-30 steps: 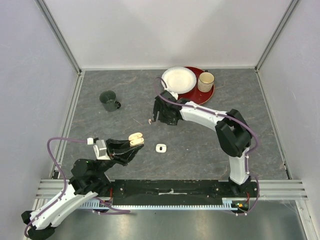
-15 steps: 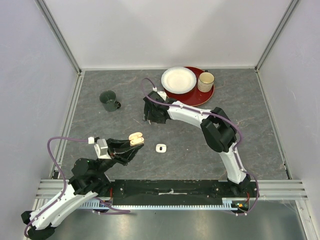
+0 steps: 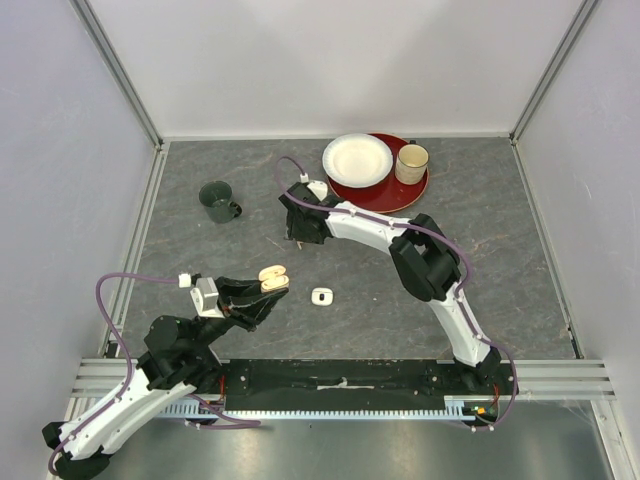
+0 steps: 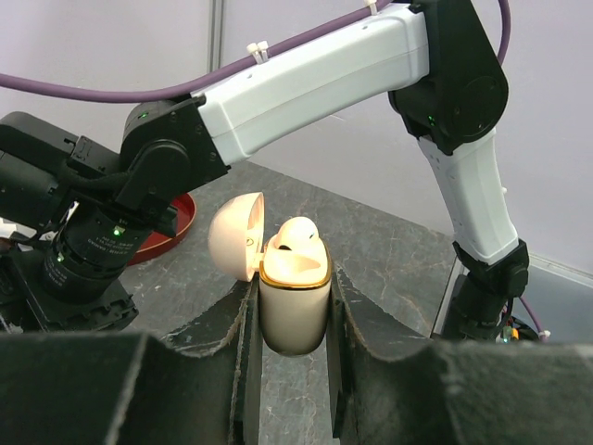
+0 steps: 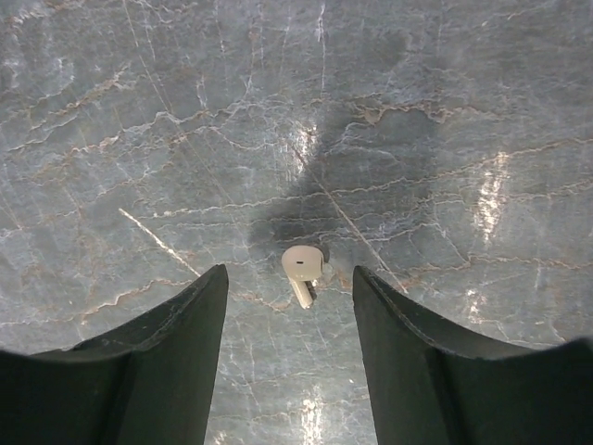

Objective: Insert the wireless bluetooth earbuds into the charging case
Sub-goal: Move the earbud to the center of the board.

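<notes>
Right claw (image 5: 289, 274) points down at the grey marbled table (image 5: 139, 111), its fingers (image 5: 176, 352) spread apart. Loose earbud (image 5: 303, 268) lies flat on the table in the gap between the two fingertips, touching neither, a bit nearer the finger on the right of the wrist view. Bud end is up in that view and the stem points down toward the camera. From above, the right claw (image 3: 297, 232) sits mid-table, near the green mug (image 3: 217, 200) and in front of the plates; the earbud under it can't be made out there.

Left claw (image 4: 293, 295) is pinching the charging case (image 4: 295, 301) by its sides and holds it upright, off the table. Lid (image 4: 233, 236) is flipped open to the left. Seated earbud (image 4: 296, 235) sticks out of the case top. In the top view the case (image 3: 272, 276) is at the near left.

Small white item (image 3: 321, 296) lies on the table just right of the case; can't tell what it is. White plate (image 3: 357, 160) overlaps the red plate (image 3: 400, 192), and the beige mug (image 3: 411, 163) stands on the red plate.
</notes>
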Robot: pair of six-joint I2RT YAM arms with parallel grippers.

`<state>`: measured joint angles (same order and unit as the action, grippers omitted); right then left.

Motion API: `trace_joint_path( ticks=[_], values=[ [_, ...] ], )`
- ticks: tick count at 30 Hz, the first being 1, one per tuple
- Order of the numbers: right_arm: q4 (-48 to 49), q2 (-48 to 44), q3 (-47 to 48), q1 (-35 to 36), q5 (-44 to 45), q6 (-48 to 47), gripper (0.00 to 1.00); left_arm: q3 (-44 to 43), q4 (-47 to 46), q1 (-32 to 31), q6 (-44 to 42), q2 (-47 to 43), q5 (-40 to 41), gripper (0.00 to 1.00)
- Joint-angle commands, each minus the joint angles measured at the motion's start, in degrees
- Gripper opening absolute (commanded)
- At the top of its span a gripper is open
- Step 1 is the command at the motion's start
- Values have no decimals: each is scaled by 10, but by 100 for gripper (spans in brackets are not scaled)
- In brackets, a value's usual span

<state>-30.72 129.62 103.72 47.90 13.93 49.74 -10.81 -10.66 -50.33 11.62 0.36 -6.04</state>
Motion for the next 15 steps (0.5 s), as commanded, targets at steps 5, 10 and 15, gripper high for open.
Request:
trace_joint_path(
  ticks=[5,10,15],
  values=[
    [-9,33,35,10,27,-7,57,-21,-3,1,-20,-33,8,2],
    [-21,46,49,14,50,-16,57,-20,0,1,-19,-33,7,2],
    [-33,48,53,18,67,-16,54,-18,1,1,-18,-33,9,2]
  ],
)
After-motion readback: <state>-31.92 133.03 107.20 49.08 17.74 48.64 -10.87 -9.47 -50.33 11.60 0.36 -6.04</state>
